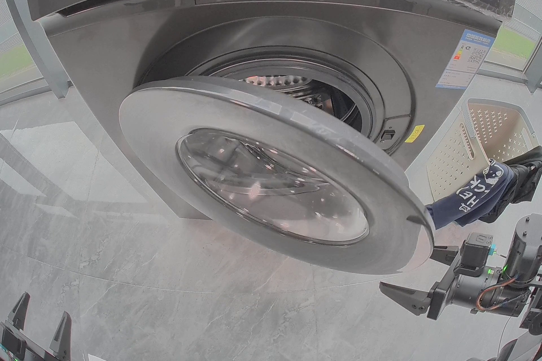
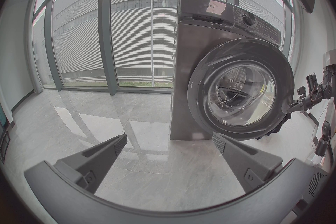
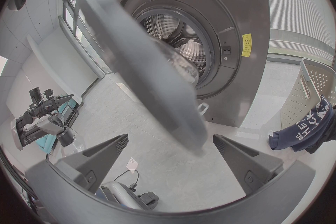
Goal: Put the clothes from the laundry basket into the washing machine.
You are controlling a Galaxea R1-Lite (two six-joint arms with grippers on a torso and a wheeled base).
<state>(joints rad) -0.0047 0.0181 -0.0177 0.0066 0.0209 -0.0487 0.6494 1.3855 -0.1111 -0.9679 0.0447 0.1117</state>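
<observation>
Jaws on the right gripper (image 1: 423, 273) and left gripper (image 1: 40, 320) are spread, holding nothing. The blue shirt (image 1: 477, 197) hangs over the laundry basket (image 1: 499, 125), near the right jaws' side. It looks soft and floppy; grab a thick bunch.

We see the washing machine (image 1: 113, 40) at 12 o'clock, with its door (image 1: 169, 114) open toward us. At 3 o'clock stands the laundry basket (image 1: 497, 131), with clothes (image 1: 480, 198) over its rim. The right gripper (image 1: 409, 269) is at 4 o'clock, near the door's edge.
</observation>
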